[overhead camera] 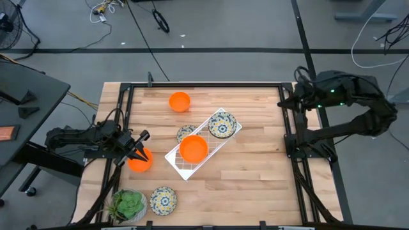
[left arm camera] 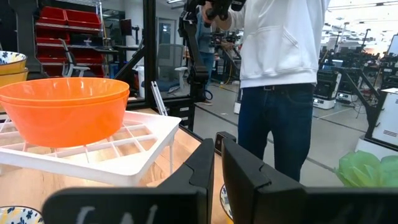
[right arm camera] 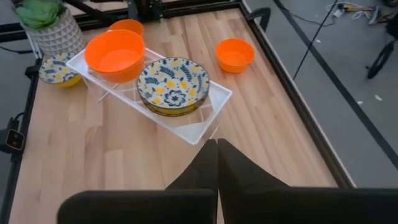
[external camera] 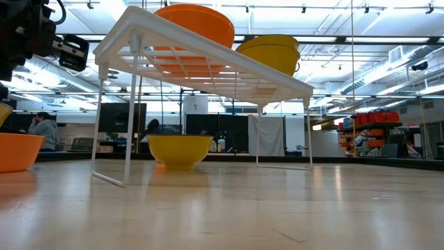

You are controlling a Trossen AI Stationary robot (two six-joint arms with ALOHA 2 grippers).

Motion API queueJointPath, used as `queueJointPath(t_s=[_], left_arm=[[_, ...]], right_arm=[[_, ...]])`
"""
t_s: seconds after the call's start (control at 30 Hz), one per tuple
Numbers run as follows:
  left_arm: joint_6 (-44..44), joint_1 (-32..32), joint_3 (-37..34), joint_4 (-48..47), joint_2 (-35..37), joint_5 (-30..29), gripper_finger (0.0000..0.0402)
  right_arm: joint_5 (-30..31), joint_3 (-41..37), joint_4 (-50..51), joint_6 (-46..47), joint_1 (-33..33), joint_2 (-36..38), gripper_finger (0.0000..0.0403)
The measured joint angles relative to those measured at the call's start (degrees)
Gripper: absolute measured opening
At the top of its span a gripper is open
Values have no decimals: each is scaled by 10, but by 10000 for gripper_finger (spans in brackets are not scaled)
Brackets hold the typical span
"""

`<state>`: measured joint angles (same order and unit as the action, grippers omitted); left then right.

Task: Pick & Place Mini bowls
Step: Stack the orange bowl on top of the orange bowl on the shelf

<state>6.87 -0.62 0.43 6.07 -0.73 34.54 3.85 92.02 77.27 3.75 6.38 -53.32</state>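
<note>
Left hand (overhead camera: 142,153): at the left edge of the tabletop (overhead camera: 255,160), fingers nearly together well above an orange bowl (overhead camera: 139,161) on the tabletop, holding nothing
Right hand (right arm camera: 217,152): parked at the right side of the tabletop, fingers pressed fully together, holding nothing
Rack (overhead camera: 185,167): white wire grid on thin legs, mid-tabletop, set diagonally
Bowls on rack: one orange bowl on the rack (overhead camera: 193,148) and a floral bowl on the rack (overhead camera: 222,124), which may be a nested pair in the right wrist view
Bowl under rack: floral bowl beneath the grid (overhead camera: 186,133), on the tabletop
Loose bowls: plain orange bowl (overhead camera: 179,101) towards the far edge; floral bowl by the plant (overhead camera: 163,200) just beside the potted plant (overhead camera: 128,206)
Background: a person (left arm camera: 277,62) stands beyond the tabletop, clear of both arms
Handling, judged: bowls look light, rigid and smooth-walled, likely plastic; slippery, not obviously fragile
Grip point, judged: one finger inside and one outside the wall, pinching just below the rim; gripping across the full width looks unsuitable
Risk, judged: a one-sided pinch may let the bowl tilt or swing; the rack looks light and could shift if knocked
</note>
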Motion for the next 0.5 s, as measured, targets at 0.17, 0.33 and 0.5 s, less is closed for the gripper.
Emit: queueJointPath(t_s=[0.17, 0.33, 0.5], left_arm=[[0, 0, 0, 0, 0, 0, 37], [0, 0, 0, 0, 0, 0, 37], [0, 0, 0, 0, 0, 0, 37]], right_arm=[[0, 2, 9, -2, 4, 16, 0], [-14, 2, 9, 1, 4, 24, 0], [-47, 2, 9, 1, 4, 32, 0]])
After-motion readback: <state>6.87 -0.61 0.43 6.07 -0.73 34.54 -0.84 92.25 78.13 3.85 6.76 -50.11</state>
